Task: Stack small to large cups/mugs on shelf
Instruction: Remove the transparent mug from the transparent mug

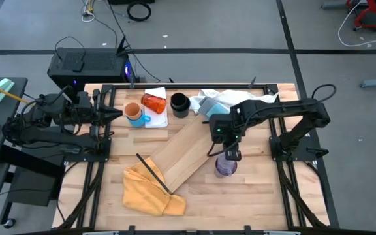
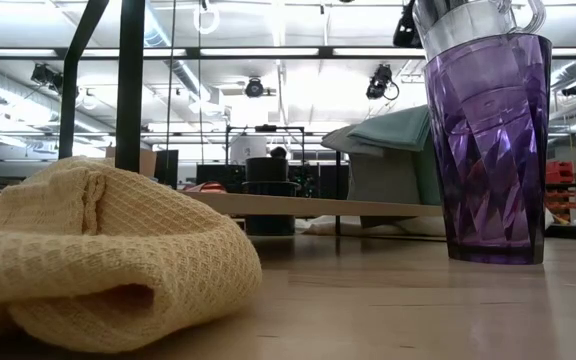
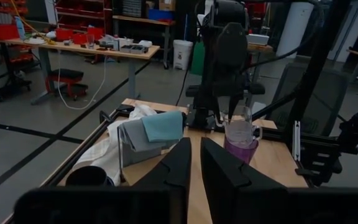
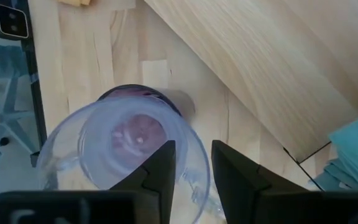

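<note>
A translucent purple cup [image 2: 493,170] stands upright on the table to the right of the pale wood shelf [image 1: 185,151], which lies slantwise across the middle. A clear mug with a handle [image 2: 473,25] sits partly down inside the purple cup, and my right gripper [image 4: 193,168] is closing on it from above. At the back, an orange cup stands in a blue mug [image 1: 134,113], a red-orange tumbler [image 1: 154,102] lies on its side on a white pad, and a black mug [image 1: 179,104] stands upright. My left gripper [image 1: 117,113] waits shut at the back left, holding nothing. My right gripper is about to grip the clear mug by its rim [image 4: 199,152], with one finger [image 4: 160,171] inside the mug and the other [image 4: 235,171] outside. The fingers come from above, pointing steeply down. The mug stays upright, its lower part nested in the purple cup [image 4: 129,93].
A yellow cloth [image 1: 150,189] with a dark stick across it lies near the front left. Grey and teal cloths [image 1: 217,101] are heaped at the back right. Bare table shows in front of and to the right of the purple cup.
</note>
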